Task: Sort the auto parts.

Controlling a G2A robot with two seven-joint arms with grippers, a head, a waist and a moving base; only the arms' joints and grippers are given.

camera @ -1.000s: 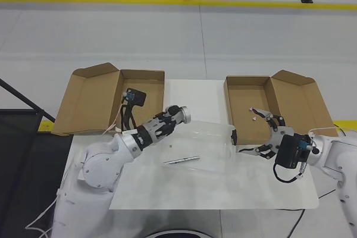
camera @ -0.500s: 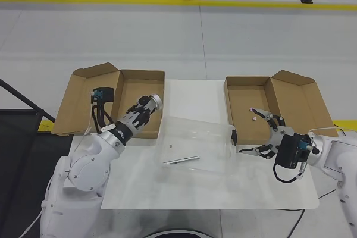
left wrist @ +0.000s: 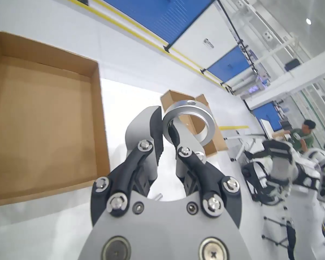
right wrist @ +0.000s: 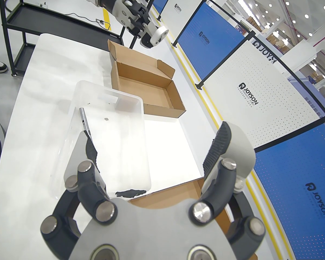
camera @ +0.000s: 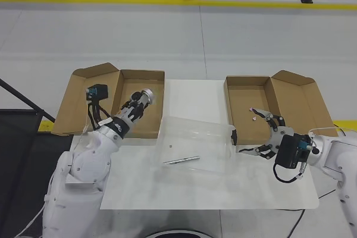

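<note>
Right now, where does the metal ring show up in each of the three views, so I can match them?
Top view: metal ring in the left gripper, over the left cardboard box.
Left wrist view: ring close up, clamped at its rim by that gripper, box beside it.
Right wrist view: ring far off in the other arm's gripper, beyond the box.
Shared landmark: the left cardboard box.
</note>
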